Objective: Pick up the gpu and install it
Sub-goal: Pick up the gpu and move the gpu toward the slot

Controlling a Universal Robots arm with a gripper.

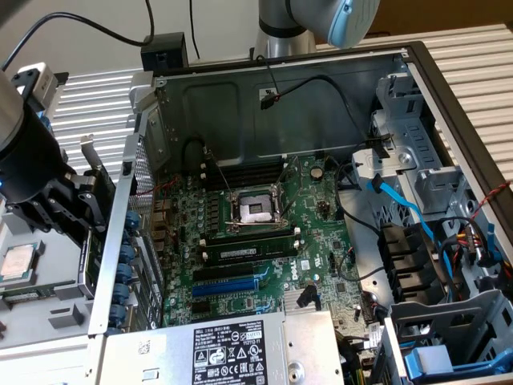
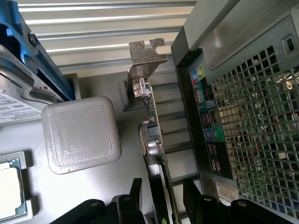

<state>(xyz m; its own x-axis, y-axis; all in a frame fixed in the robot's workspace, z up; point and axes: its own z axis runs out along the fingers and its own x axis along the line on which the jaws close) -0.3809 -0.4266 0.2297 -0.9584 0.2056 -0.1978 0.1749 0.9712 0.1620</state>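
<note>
- One black two-fingered pincer [image 2: 163, 189] sits outside the open grey metal computer case [image 1: 240, 104], on the exterior view's left.
- Its fingers [image 2: 136, 196] stand part-open, one to each face of the gpu [image 2: 157, 140], a short card with a thin green board and a black cooler, seen edge-on.
- A gap shows between the case-side finger and the board. No firm clamp can be seen.
- The gpu stands on edge and runs straight out from between the fingertips. Its silver bracket [image 2: 145, 58] is at the end farthest from the pincer.
- The perforated grey case wall [image 2: 252, 135], with coloured ports, lies just beside the card on one flank of the pincer.
- A pale grey ribbed square block [image 2: 80, 135] lies on the other flank, near the card but apart from it.
- A silver-lidded processor chip [image 2: 8, 186] lies beyond that block on the grey tray [image 2: 65, 196].
- The large green motherboard [image 1: 321, 233] lies inside the case, well apart from the pincer.
</note>
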